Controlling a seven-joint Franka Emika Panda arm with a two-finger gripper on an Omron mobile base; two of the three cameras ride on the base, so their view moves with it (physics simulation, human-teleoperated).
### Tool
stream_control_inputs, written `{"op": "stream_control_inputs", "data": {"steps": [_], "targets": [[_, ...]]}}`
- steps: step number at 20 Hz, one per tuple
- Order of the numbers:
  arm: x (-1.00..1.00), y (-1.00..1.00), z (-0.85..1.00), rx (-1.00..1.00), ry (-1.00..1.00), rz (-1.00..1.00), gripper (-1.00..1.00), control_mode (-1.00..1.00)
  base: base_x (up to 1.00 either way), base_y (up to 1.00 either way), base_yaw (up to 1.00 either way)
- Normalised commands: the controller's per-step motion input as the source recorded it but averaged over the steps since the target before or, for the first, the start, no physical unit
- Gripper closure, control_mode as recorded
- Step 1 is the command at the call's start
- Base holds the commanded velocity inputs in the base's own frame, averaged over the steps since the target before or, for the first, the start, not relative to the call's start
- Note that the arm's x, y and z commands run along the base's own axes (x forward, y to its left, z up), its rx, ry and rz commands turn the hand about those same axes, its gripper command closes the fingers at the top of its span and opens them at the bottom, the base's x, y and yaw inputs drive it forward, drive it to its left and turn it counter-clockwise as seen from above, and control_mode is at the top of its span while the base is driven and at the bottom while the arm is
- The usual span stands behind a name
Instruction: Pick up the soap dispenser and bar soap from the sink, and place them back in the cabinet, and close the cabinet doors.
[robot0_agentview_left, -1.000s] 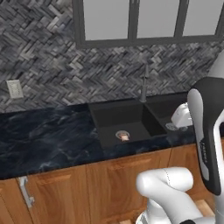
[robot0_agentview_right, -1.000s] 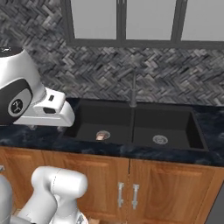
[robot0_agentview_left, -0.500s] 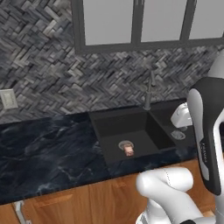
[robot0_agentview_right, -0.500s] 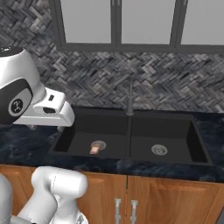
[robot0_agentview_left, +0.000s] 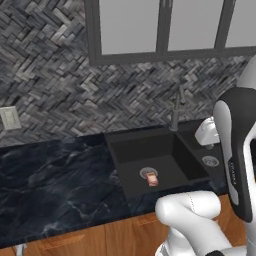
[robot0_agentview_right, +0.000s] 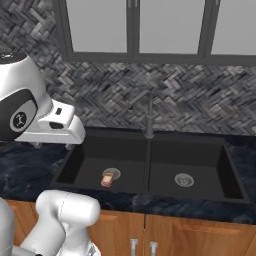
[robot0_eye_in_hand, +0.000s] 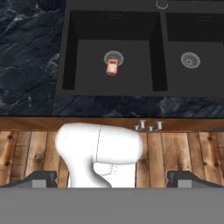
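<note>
The black double-basin sink (robot0_agentview_left: 140, 138) (robot0_agentview_right: 150, 199) (robot0_eye_in_hand: 158, 48) is set in a dark marble counter. The bar soap (robot0_agentview_left: 152, 178) (robot0_agentview_right: 107, 179) (robot0_eye_in_hand: 112, 68), a small reddish-brown block with a paler face, lies on the floor of the left basin beside its round drain. My gripper (robot0_eye_in_hand: 112, 178) hangs open well above and in front of the sink, over the counter's front edge, its fingertips (robot0_eye_in_hand: 43, 177) wide apart with nothing between them. The soap dispenser is out of view.
A slim dark faucet (robot0_agentview_left: 175, 114) (robot0_agentview_right: 149, 118) rises behind the basin divider. The right basin has a silver drain (robot0_agentview_right: 183, 179) (robot0_eye_in_hand: 190, 60). A grey-framed wall cabinet sits above the herringbone backsplash, with a wall outlet (robot0_agentview_left: 10, 118) at left. Wooden lower doors with silver handles (robot0_eye_in_hand: 148, 126) front the counter.
The whole picture has shifted: the base has driven nearer the counter, so sink and wall cabinet look larger and lower. The bar soap lies where it was. The gripper stays open.
</note>
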Motion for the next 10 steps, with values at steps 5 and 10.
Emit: {"op": "stream_control_inputs", "data": {"steps": [5, 10], "targets": [[0.0, 0.0, 0.0, 0.0, 0.0, 0.0, -1.0, 1.0, 0.35, 0.0, 0.04], [0.0, 0.0, 0.0, 0.0, 0.0, 0.0, -1.0, 1.0, 0.35, 0.0, 0.04]]}}
